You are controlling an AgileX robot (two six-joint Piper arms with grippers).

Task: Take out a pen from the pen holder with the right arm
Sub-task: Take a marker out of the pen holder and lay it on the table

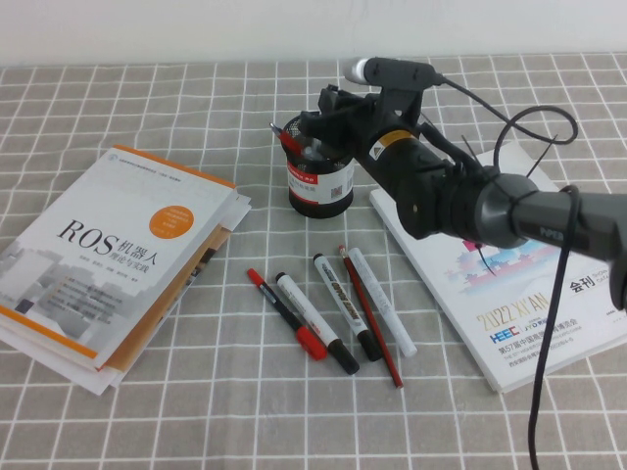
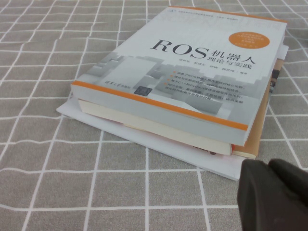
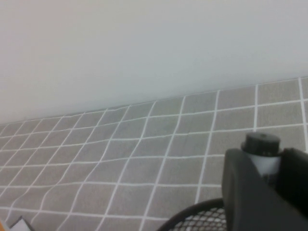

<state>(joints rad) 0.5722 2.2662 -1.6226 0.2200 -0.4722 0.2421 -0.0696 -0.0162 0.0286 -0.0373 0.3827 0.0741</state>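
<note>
High view, right gripper (image 1: 312,125): at the rim of the black mesh pen holder (image 1: 318,181).
High view, table: five loose pens (image 1: 338,313) lie between the ROS book (image 1: 118,255) and the magazine (image 1: 509,294).
Left wrist view, left gripper (image 2: 272,192): dark fingers pressed together, near the ROS book's corner.
Right wrist view, grip: fingers (image 3: 240,192) pinch a pen (image 3: 261,151), white barrel and black cap, upright above the holder's rim.

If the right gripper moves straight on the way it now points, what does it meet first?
The marker standing in the pen holder: it sits between the fingers of the right gripper, apparently clamped. Beyond it, probably the holder's mesh wall. The left gripper is parked by the ROS book.
</note>
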